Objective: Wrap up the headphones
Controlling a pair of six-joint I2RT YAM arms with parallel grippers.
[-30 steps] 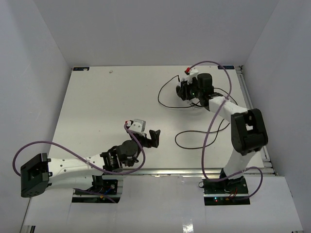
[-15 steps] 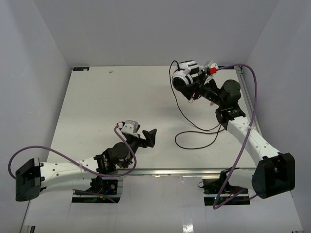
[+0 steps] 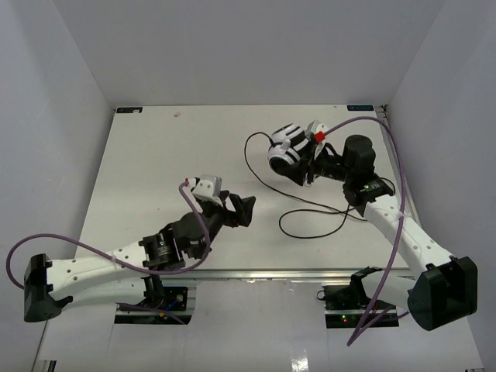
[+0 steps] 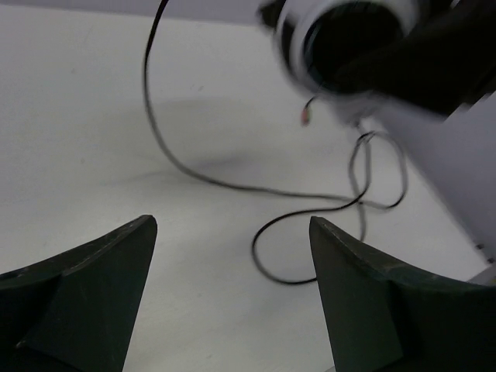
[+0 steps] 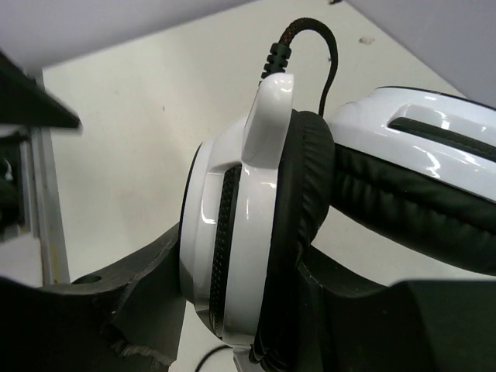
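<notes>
The white headphones [image 3: 284, 149] with black ear cushions hang above the table at the centre right, held by my right gripper [image 3: 304, 161]. In the right wrist view the jaws are shut on one ear cup [image 5: 256, 232], one on each side. The thin black cord [image 3: 310, 208] hangs from the headphones and trails in loops on the table; it also shows in the left wrist view [image 4: 287, 198]. My left gripper [image 3: 240, 211] is open and empty near the table's middle front, left of the cord loop. The headphones show blurred at the top of the left wrist view [image 4: 341, 39].
The white table [image 3: 155, 170] has a metal rail [image 3: 294, 273] along its near edge. Grey walls stand on three sides. Thick purple cables [image 3: 93, 252] loop off both arms. A small mark [image 3: 180, 114] lies at the far edge.
My right gripper has carried the headphones left and toward the table's middle, dragging the cord. My left gripper has moved up.
</notes>
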